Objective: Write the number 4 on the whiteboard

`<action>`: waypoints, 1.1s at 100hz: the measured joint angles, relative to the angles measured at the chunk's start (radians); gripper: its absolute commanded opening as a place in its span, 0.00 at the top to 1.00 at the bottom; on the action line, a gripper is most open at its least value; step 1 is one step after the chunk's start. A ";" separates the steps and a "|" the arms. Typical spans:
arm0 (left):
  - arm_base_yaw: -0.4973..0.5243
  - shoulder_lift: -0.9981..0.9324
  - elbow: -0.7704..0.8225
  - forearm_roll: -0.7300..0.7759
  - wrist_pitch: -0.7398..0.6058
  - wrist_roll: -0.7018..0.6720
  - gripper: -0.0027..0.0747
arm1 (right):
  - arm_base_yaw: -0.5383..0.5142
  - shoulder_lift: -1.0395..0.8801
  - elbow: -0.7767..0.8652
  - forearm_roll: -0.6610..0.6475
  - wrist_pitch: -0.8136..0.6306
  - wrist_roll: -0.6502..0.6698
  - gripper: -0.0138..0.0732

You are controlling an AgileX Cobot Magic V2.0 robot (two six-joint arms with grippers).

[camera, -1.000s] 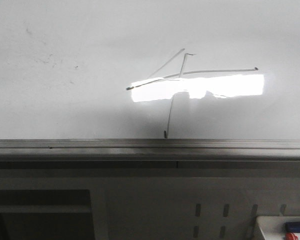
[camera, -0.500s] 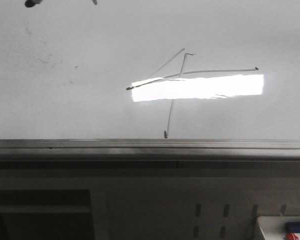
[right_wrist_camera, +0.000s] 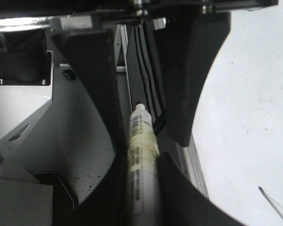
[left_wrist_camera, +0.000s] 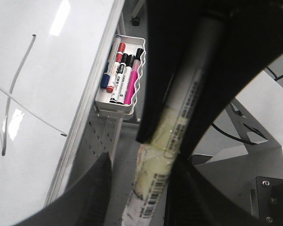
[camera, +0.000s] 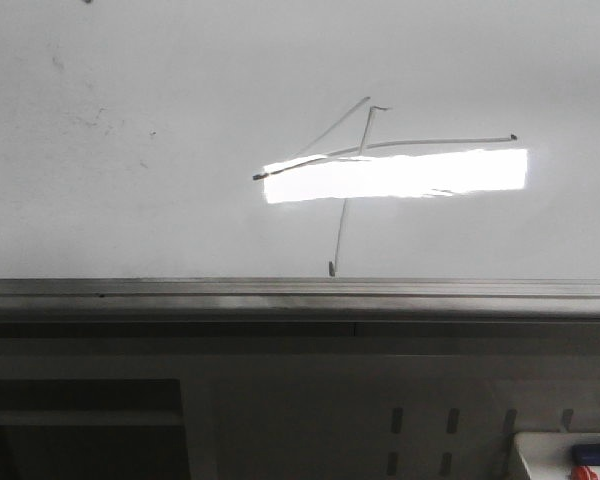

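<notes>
The number 4 point(camera: 362, 135) stands in thin dark lines on the whiteboard point(camera: 180, 200), its crossbar running along a bright light reflection. No gripper shows in the front view. In the left wrist view my left gripper point(left_wrist_camera: 139, 197) holds a taped marker point(left_wrist_camera: 188, 94) away from the whiteboard point(left_wrist_camera: 47, 47), beyond its edge, and the number 4's strokes point(left_wrist_camera: 12, 84) are visible. In the right wrist view my right gripper point(right_wrist_camera: 141, 188) is shut on the same taped marker point(right_wrist_camera: 142, 141) beside the whiteboard point(right_wrist_camera: 245, 94); one stroke end point(right_wrist_camera: 262, 189) shows.
A grey metal strip point(camera: 280, 290) runs along the board's lower edge, above a perforated panel point(camera: 420, 430). A white tray point(left_wrist_camera: 114, 104) with several spare markers point(left_wrist_camera: 122, 70) hangs on the panel; its corner point(camera: 540, 455) shows low and right in the front view.
A shadow that cut into the light reflection earlier has gone. A dark marker tip at the front view's top left edge has withdrawn to a speck. The 4 is unchanged.
</notes>
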 measured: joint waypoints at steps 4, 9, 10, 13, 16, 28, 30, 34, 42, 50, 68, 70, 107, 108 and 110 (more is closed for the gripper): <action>0.000 0.000 0.000 -0.003 0.004 0.000 0.76 | 0.000 0.000 0.000 -0.001 -0.002 0.000 0.89; 0.000 0.000 0.000 -0.008 0.009 0.000 0.82 | 0.000 0.000 0.000 -0.003 -0.004 0.000 0.89; 0.000 0.000 0.000 -0.007 0.009 0.000 0.83 | 0.000 0.000 0.000 -0.004 -0.004 0.000 0.89; 0.000 0.000 0.000 -0.008 0.011 0.000 0.86 | 0.000 0.000 0.000 -0.005 -0.006 0.000 0.89; 0.000 0.000 0.000 -0.008 0.013 0.004 0.90 | 0.000 0.000 0.000 -0.005 -0.006 0.000 0.89; 0.000 0.000 0.000 -0.008 0.026 0.035 0.99 | 0.010 0.000 0.000 -0.005 -0.002 0.000 0.89; 0.000 0.000 0.000 -0.008 0.031 0.035 0.99 | 0.012 0.000 0.000 -0.005 -0.002 0.000 0.89; 0.000 0.000 0.000 -0.008 0.038 0.043 0.99 | 0.016 0.000 0.000 -0.005 0.000 0.000 0.89; 0.000 0.000 -0.002 -0.008 0.044 0.045 0.99 | 0.022 0.000 0.000 -0.005 0.002 0.000 0.89; -0.002 0.000 -0.002 -0.008 0.047 0.046 0.99 | 0.024 0.000 0.000 -0.005 0.002 0.000 0.83; -0.002 0.000 -0.002 -0.015 0.049 0.046 0.99 | 0.024 0.002 0.000 -0.009 -0.003 0.000 0.62; -0.002 0.000 -0.002 -0.017 0.049 0.044 0.99 | 0.024 0.002 0.000 -0.010 -0.006 0.000 0.59; -0.002 0.000 0.004 -0.051 -0.020 -0.003 0.99 | -0.005 -0.096 0.000 -0.120 -0.016 0.000 0.46; -0.002 0.000 0.004 -0.051 -0.024 -0.008 0.99 | -0.011 -0.101 0.000 -0.124 -0.016 0.000 0.46; -0.002 0.000 0.010 -0.053 -0.037 -0.015 0.99 | -0.020 -0.117 0.000 -0.127 -0.014 0.002 0.46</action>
